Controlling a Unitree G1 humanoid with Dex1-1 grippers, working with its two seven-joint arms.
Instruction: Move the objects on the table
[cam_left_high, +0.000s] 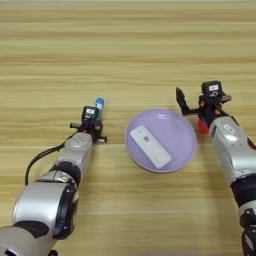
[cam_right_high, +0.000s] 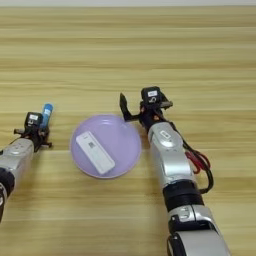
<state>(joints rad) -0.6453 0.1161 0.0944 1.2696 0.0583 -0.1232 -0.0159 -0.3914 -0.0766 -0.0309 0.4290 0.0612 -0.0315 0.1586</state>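
A light wood table filling the background, plank grain running side to side, evenly lit, with a thin pale strip along the top edge.

no readable text; label on white bar illegible.

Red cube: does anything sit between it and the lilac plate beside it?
Nothing visible does. The red cube lies on the table just off the lilac plate's right rim, tucked under the right hand. Only the white bar lies on the plate.
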